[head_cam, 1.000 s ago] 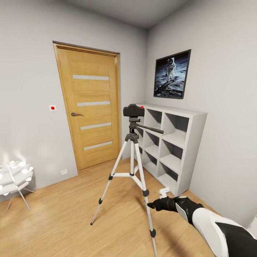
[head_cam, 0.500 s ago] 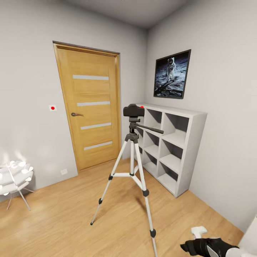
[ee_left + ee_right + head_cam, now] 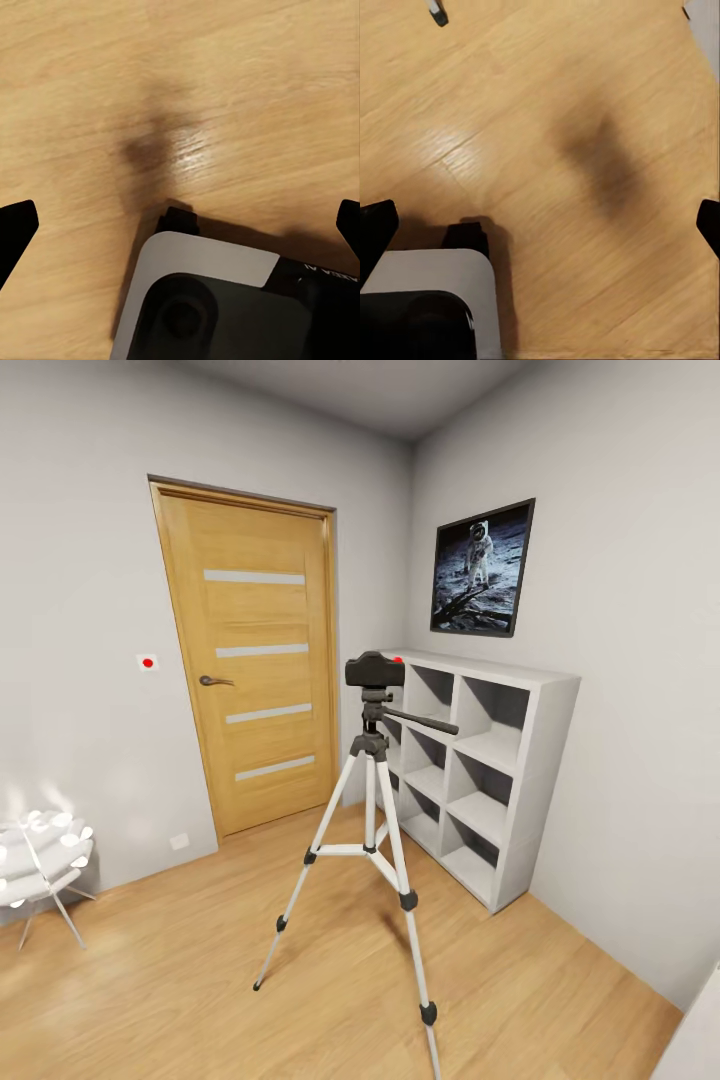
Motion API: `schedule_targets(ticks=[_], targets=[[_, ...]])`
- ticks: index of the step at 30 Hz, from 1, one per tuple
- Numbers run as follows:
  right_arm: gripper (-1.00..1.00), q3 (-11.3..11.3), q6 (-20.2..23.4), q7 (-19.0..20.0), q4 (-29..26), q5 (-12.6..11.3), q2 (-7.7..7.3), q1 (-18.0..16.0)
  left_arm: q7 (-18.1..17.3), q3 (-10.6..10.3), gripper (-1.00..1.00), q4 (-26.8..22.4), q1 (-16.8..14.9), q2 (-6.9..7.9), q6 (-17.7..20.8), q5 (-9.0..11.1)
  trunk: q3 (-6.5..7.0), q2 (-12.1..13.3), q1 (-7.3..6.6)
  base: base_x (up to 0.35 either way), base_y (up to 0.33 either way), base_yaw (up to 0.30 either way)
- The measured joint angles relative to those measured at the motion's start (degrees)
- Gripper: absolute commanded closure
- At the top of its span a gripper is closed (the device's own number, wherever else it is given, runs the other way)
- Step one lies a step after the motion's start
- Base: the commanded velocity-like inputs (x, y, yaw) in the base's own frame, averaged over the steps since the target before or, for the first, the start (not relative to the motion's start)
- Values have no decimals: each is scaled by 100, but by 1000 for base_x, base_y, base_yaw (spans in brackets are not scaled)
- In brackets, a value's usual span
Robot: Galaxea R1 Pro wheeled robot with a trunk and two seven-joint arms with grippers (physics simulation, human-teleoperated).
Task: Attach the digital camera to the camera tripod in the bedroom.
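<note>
Bedroom (image 3: 90,540) with pale grey walls and light plank floor (image 3: 170,980), head view. Oak door (image 3: 255,660) on the far wall; white cube shelf (image 3: 556,760) along the right-hand wall, under the astronaut picture (image 3: 482,568).

Centre: camera tripod (image 3: 370,800), upright on three spread legs just in front of the shelf, pan handle pointing toward it. On the tripod head: digital camera (image 3: 374,670), level and apparently seated, so probably mounted already.

Hazards, as a judgement:
- Possibly resting on the head without being locked; a knock to a leg or to the pan handle enough to tip it off.
- Light, splayed legs near the robot's path; a wheel or arm catching a foot likely to topple stand and camera together.

Wrist views: left end effector (image 3: 180,225) and right end effector (image 3: 540,225), both pointing down at bare floor, fingers spread wide, holding nothing. Camera therefore well apart from both, far above the level at which they hang. At the edge of the right wrist view, a small black-tipped silver piece (image 3: 437,13), perhaps a tripod foot; too little visible to be sure.
</note>
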Motion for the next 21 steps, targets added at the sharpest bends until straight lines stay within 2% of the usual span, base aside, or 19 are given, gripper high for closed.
schedule_targets(ticks=[3, 7, 12, 21], targets=[[-100, -2, -41, -79, -1, -11, 58, 136, 0, 0, -100, -1, 1, -5, -4, 0, 1, 0, 0, 0, 0, 0], [-100, 4, -170, -137, -1, -9, 209, 323, 0, -1, -100, -2, 2, -33, -16, 0, 1, 0, 0, 0, 0, 0], [-100, 6, -214, -159, -2, 2, 349, 384, -1, -7, -100, -9, 2, -122, -35, -6, 1, 0, 0, 0, 0, 0], [-100, 6, -274, -168, -8, 13, 398, 404, -3, -9, -100, -15, 2, -314, -25, -9, 1, 0, 0, 0, 0, 0]])
